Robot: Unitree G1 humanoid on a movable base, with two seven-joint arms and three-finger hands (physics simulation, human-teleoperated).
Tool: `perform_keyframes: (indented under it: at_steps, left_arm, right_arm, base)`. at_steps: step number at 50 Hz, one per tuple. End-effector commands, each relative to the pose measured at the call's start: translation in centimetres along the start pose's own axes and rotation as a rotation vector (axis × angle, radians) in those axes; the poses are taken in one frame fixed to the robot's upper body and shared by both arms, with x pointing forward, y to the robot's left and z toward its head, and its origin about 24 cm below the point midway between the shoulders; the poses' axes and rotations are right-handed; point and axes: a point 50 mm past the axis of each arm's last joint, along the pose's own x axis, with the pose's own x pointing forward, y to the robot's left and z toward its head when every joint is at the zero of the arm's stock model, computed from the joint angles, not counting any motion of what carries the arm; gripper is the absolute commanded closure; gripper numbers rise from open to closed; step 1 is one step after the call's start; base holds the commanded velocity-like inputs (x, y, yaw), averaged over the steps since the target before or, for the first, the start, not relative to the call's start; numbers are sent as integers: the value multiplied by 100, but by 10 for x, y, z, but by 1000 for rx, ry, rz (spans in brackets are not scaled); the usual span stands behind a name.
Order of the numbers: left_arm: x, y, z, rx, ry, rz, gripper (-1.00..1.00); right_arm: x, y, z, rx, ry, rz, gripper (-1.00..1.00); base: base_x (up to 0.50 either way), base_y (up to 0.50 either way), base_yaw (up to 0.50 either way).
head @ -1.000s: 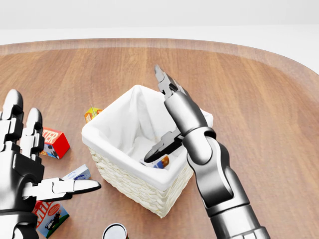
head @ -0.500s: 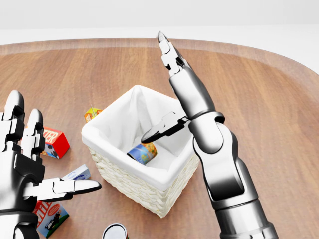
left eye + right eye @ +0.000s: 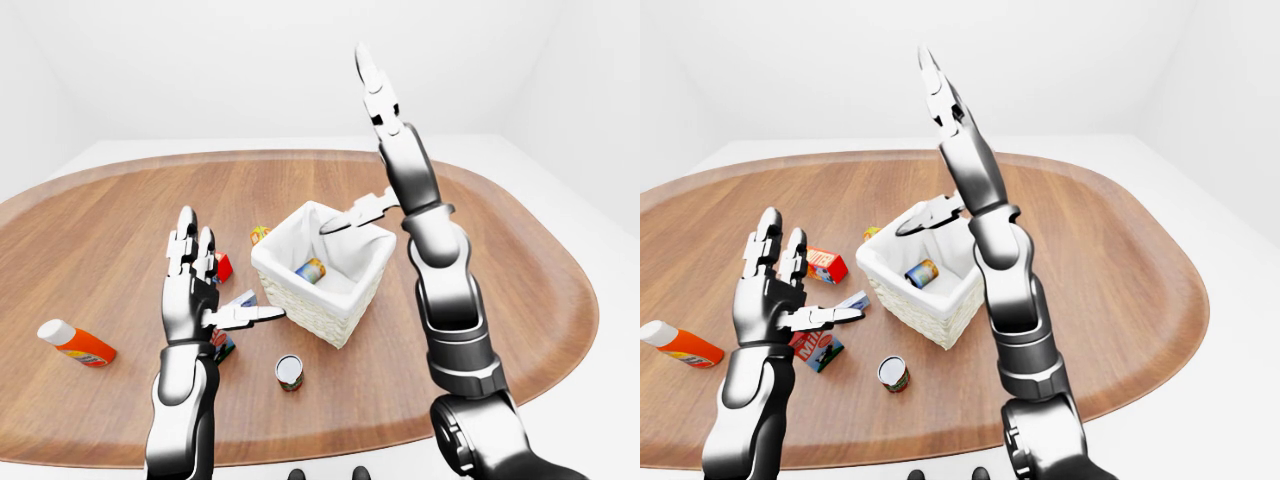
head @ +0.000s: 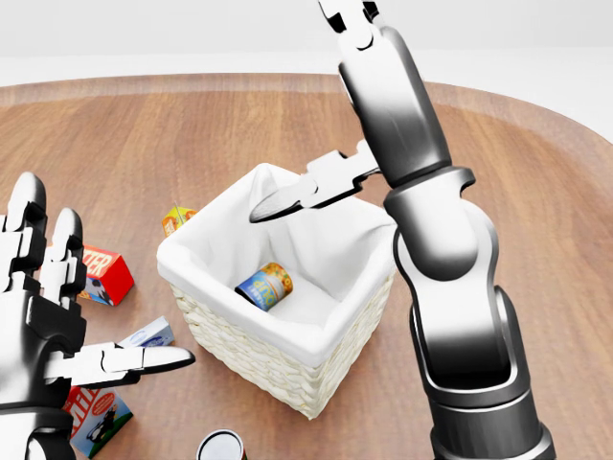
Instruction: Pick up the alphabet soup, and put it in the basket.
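Far to the left in my left-eye view an orange bottle (image 3: pixel 77 343) lies on its side on the wooden tabletop (image 3: pixel 120 215). My left hand (image 4: pixel 43 316) hovers over the tabletop with its fingers spread wide, holding nothing. Around it lie a red box (image 4: pixel 104 274), a small pale blue carton (image 4: pixel 147 334) just under my thumb, and a flat red-and-blue packet (image 4: pixel 98 419). A small yellow-orange box (image 4: pixel 176 219) sits just beside the basket's left corner. A dark-topped can (image 3: pixel 289 372) stands upright below the basket. The basket (image 4: pixel 251 358) is woven, lined with white cloth, and the alphabet soup (image 4: pixel 264 287) lies tipped on its side on the lining inside it, the only thing in there. My right hand (image 4: pixel 359 115) is raised above the basket's right side, fingers extended and apart, empty, the thumb pointing left over the opening and clear of the can.
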Motion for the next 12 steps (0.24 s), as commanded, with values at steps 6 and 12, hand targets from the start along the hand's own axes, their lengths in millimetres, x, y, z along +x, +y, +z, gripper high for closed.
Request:
perform_keyframes:
  at_steps: [6,12]
  left_arm:
    - [0,0,-1,2,7,-1,-100]
    - [0,0,-2,2,10,-2,-100]
  right_arm:
    - [1,-32,48,-34,-212,-102,-100]
    - [0,-43,65,-43,-289,-136,-100]
  base:
    - [0,0,0]
    - [0,0,0]
